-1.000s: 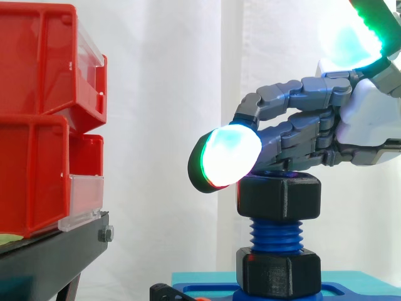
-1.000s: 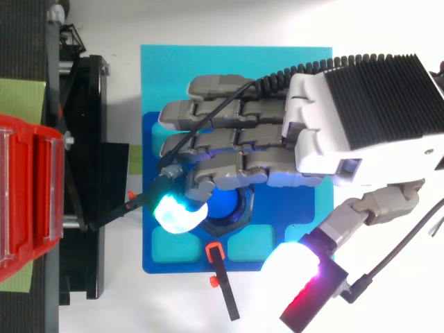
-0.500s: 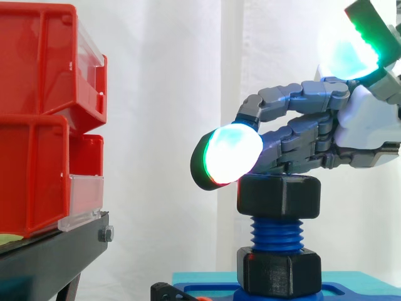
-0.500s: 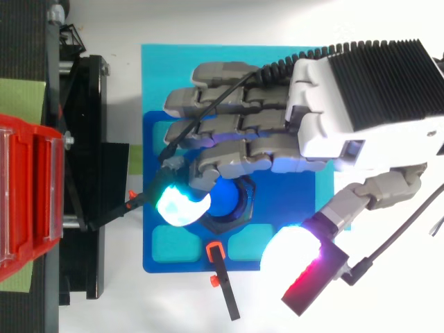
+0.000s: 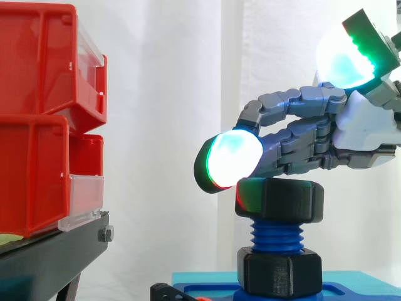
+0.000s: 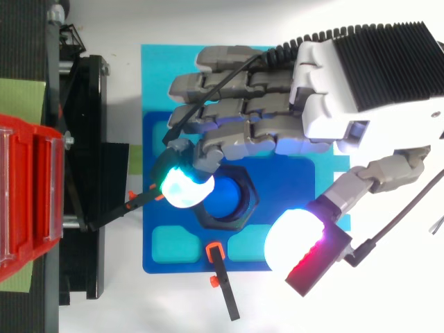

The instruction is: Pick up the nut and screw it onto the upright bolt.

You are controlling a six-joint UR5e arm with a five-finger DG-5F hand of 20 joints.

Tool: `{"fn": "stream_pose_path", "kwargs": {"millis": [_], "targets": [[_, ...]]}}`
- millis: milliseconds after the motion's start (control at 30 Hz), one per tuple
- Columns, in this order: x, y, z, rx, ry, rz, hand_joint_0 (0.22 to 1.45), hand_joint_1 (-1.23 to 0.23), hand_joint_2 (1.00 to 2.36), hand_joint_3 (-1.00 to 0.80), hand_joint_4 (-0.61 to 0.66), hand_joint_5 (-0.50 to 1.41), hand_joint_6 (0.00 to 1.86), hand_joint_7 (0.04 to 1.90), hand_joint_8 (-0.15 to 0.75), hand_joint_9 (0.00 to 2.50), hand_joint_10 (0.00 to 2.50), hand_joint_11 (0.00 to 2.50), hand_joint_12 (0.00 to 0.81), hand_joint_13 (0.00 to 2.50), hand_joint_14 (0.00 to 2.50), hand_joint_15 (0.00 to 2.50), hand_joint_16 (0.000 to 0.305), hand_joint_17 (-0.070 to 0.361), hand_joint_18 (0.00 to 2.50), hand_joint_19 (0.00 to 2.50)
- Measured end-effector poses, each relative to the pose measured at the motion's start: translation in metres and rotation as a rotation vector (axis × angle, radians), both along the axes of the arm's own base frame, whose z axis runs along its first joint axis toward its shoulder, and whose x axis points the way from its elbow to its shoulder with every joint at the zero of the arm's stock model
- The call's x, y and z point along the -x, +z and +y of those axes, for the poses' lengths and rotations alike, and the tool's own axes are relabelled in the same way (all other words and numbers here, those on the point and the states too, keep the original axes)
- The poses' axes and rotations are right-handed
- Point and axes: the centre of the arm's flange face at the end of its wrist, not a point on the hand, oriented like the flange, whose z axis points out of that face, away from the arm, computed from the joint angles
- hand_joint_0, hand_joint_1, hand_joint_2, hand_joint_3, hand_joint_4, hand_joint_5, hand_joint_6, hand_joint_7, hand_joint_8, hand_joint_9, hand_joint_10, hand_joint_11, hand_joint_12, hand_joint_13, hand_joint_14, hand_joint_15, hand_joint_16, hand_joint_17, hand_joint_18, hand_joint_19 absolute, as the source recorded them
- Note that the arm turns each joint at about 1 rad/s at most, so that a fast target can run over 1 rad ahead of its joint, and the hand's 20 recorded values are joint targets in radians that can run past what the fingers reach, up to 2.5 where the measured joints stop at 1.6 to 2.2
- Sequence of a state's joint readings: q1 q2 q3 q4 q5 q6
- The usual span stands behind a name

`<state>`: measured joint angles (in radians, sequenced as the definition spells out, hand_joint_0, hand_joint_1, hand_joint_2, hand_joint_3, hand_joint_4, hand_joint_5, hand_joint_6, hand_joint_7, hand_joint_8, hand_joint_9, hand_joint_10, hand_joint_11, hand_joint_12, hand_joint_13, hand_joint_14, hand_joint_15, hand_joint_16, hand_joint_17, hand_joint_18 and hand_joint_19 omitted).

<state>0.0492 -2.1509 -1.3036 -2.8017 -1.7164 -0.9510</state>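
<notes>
The hand (image 6: 326,104) has grey, blocky, segmented fingers (image 5: 294,135), a glossy white shell around the palm and a black ribbed block on its back. Its thick oval pads (image 5: 233,160) glow white and cyan — rimmed green and red — set in black backings.

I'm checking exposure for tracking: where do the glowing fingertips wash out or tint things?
Side view: the fingertip pad glares almost white and casts a green and red tint on the nut at its upper left edge. Top view: the thumb pad is washed out white; the bolt reads clear blue.
</notes>
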Motion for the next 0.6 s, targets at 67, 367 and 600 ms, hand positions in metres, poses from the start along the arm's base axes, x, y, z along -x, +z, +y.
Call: {"fn": "stream_pose_path", "kwargs": {"millis": [67,367,600], "targets": [[0.001,0.0,-0.002,0.0,-0.001,0.003,0.47,-0.16,1.0,-0.5,0.25,-0.11,0.5,0.98,0.25,0.33,0.0,0.0,0.352,0.21,0.0,0.0,0.05,0.112,0.0,0.0],[0.002,-0.001,-0.008,0.004,-0.004,0.011,0.47,-0.18,1.0,-0.5,0.26,-0.09,0.5,1.04,0.262,0.39,0.0,0.0,0.345,0.26,0.0,0.0,0.047,0.105,0.03,0.0],[0.005,-0.002,-0.021,0.019,0.002,0.009,0.48,-0.2,1.0,-0.5,0.27,-0.07,0.5,1.1,0.267,0.47,0.0,0.0,0.336,0.32,0.0,0.0,0.044,0.099,0.08,0.0]]}}
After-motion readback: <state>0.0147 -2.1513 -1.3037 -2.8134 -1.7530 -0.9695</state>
